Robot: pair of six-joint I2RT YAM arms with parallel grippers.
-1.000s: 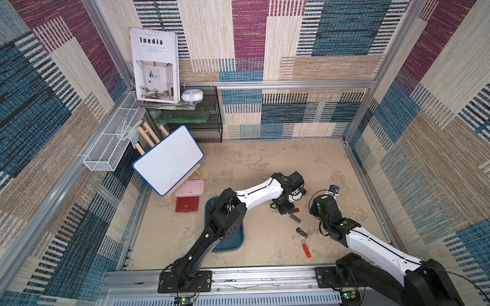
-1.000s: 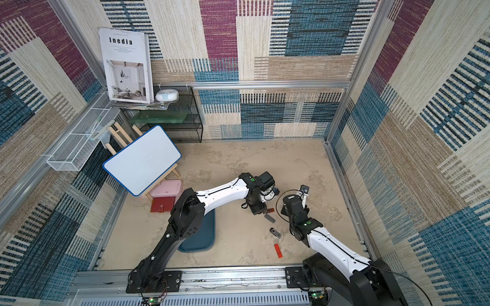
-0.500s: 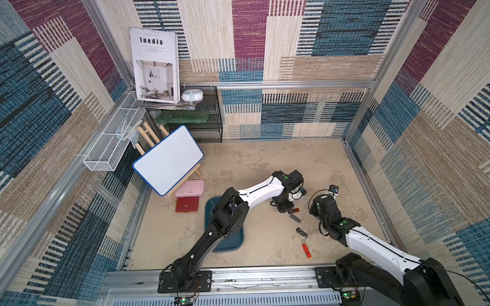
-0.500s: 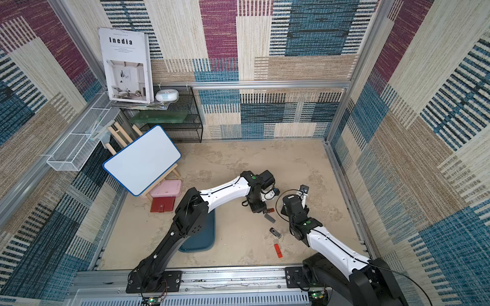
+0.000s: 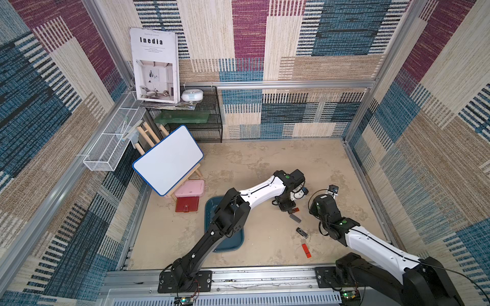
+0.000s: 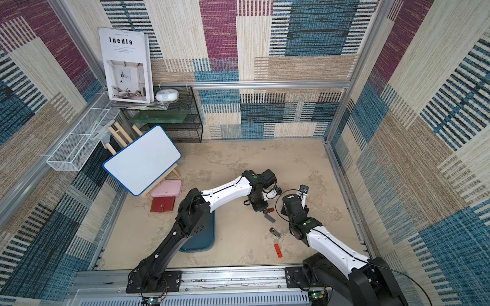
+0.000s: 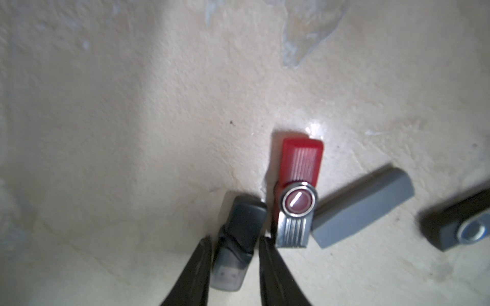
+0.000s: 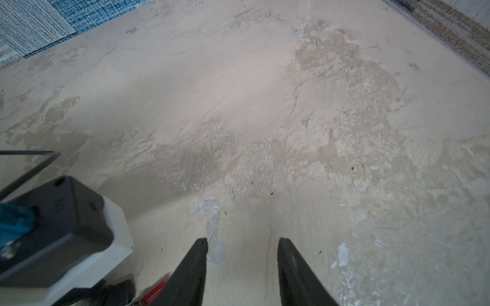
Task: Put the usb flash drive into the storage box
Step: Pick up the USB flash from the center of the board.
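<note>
Left claw [image 7: 233,238] lowered over a dark grey usb flash drive with a translucent cap [image 7: 237,242], which lies flat on the mottled beige desk [image 5: 265,164]. The drive's long axis runs parallel to the two black fingers [image 7: 269,267]. Its translucent capped end points toward the wrist and its dark rounded end points away. The fingers flank its long sides, against them or just beside them; whether they actually pinch it cannot be told. A red swivel flash drive with a metal clip [image 7: 299,190] lies just beside the drive and roughly parallel to it. A plain grey flash drive [image 7: 363,206] lies near the clip at a slant. A black flash drive with a silver swivel [image 7: 461,225] is cut off by the frame edge. In both top views the dark grey drive is hidden beneath the claw. The shallow dark teal-blue plastic storage box [image 5: 236,238] [image 6: 206,233] sits well apart from it, to the robot's left, and is partly covered by the left arm [image 5: 225,220]. Right claw [image 8: 242,241] hangs spread, with only bare desk between its fingers. At the edge of the right wrist view, a red sliver [image 8: 155,290] is too blurred to identify.
</note>
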